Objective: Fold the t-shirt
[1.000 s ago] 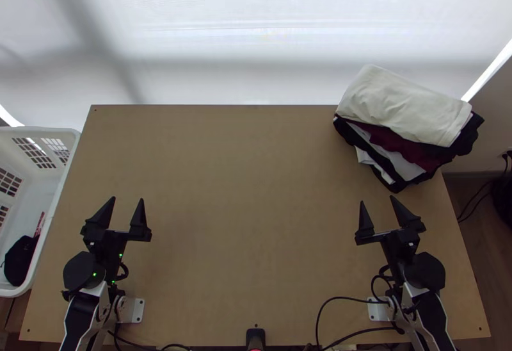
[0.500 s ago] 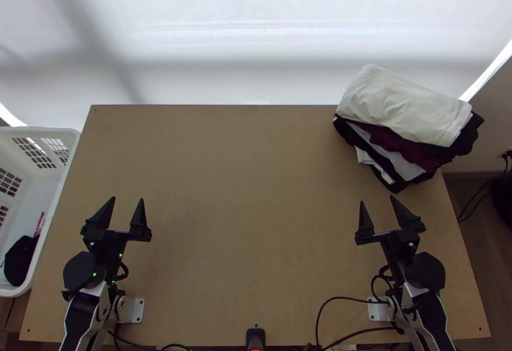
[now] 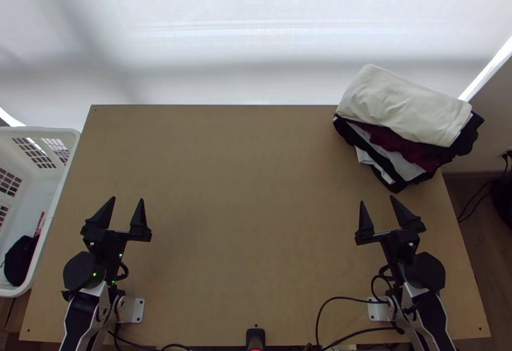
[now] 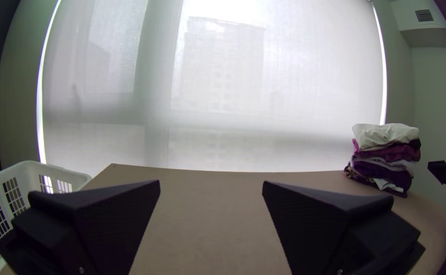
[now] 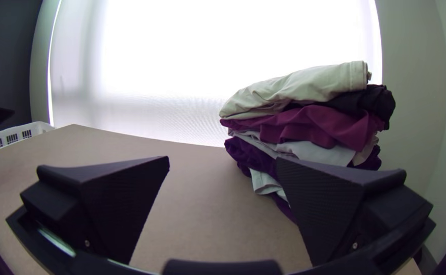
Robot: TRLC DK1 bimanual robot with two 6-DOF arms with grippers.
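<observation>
1. If the cream cloth (image 3: 403, 104) is the shirt, folding looks done; it lies folded on top of the pile (image 5: 304, 130). Cannot tell which item is meant.
2. Left fingers (image 3: 139, 220): released, well apart from the pile, across the worktop (image 3: 256, 191). Right fingers (image 3: 364, 220): released, near the pile, on its arm-base side. Nothing grasped.
3. Risk A: pile topples or slides. Likely cause: uneven, jutting layers, brushed by the right fingers if they swing outward.
4. Risk B: cream cloth unfolds. Likely cause: a pinch catching one layer, or a drag on the cloth beneath.
5. Risk C: right arm snags. Likely cause: loose cable (image 3: 352, 298) on the base side of the pile.
6. Surface: light wood, flat; pile at a far corner.
7. Room: pale, backlit blind (image 3: 256, 31) beyond the pile; white basket (image 3: 35, 132) across from it, holding dark cloth (image 3: 20, 261). Glare may hide cream edges.
</observation>
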